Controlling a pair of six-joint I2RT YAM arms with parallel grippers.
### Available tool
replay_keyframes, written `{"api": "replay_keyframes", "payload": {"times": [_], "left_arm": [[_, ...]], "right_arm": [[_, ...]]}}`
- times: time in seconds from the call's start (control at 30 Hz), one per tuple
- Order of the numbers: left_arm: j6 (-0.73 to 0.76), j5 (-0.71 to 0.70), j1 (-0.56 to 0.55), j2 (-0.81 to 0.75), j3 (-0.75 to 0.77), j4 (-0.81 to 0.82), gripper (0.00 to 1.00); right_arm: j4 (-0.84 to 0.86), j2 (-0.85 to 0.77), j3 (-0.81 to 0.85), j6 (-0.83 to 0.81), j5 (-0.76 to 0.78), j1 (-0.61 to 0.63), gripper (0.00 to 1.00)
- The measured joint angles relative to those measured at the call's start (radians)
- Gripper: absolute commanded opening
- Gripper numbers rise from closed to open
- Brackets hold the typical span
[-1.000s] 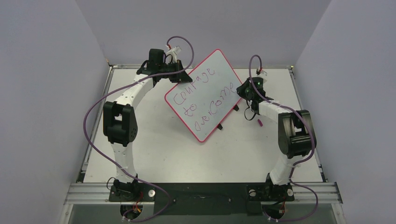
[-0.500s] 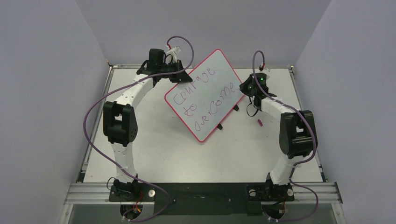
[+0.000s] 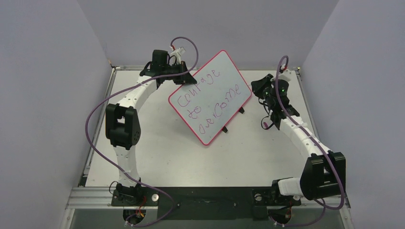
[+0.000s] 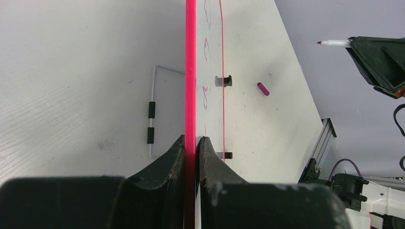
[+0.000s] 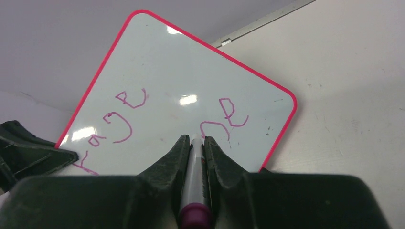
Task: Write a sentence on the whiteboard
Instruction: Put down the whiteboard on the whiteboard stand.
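At 6 o'clock the left end effector [image 4: 191, 140] pinches the whiteboard [image 4: 214, 57] by its pink rim, 1 finger on each face. The board is seen edge-on, with the rim running straight up to 12 o'clock. Purple letters [image 4: 206, 47] show foreshortened on the face right of the rim. 2 black clips [image 4: 223, 81] sit along its far edge. A bent wire stand [image 4: 153, 114] shows toward 9 o'clock of the rim, over the tabletop [image 4: 71, 71]. A purple cap [image 4: 263, 88] lies near the board, toward 3 o'clock. At 2 o'clock the right end effector [image 4: 363, 50] grips a marker [image 4: 334, 43], whose tip points to 9 o'clock, apart from the board.
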Motion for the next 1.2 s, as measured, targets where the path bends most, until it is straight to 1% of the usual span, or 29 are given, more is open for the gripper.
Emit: {"api": "replay_keyframes", "payload": {"times": [0.2,0.27,0.4,0.43,0.47,0.57,0.63,0.97,1.2], "left_arm": [[0.001,-0.001,0.0,0.0,0.0,0.0,0.0],[0.003,-0.001,0.0,0.0,-0.001,0.0,0.03],[0.007,-0.005,0.0,0.0,-0.001,0.0,0.14],[0.013,-0.011,0.0,0.0,-0.002,0.0,0.18],[0.027,-0.026,0.0,0.0,-0.006,-0.001,0.2],[0.066,-0.066,0.002,0.003,-0.025,-0.004,0.32],[0.085,-0.081,0.002,0.01,-0.032,-0.007,0.35],[0.108,-0.101,0.005,0.02,-0.048,0.004,0.4],[0.097,-0.102,0.014,0.019,-0.061,0.027,0.48]], "right_arm": [[-0.054,-0.106,-0.017,-0.003,0.005,0.033,0.0],[-0.066,-0.138,-0.027,-0.008,0.01,0.041,0.0],[-0.089,-0.192,-0.051,-0.019,0.019,0.047,0.0],[-0.094,-0.201,-0.058,-0.021,0.023,0.047,0.0],[-0.103,-0.209,-0.064,-0.023,0.026,0.047,0.0],[-0.121,-0.222,-0.077,-0.025,0.032,0.047,0.0],[-0.13,-0.227,-0.081,-0.027,0.034,0.047,0.0],[-0.156,-0.256,-0.084,-0.043,0.043,0.047,0.0],[-0.159,-0.257,-0.084,-0.047,0.043,0.048,0.0]]}}
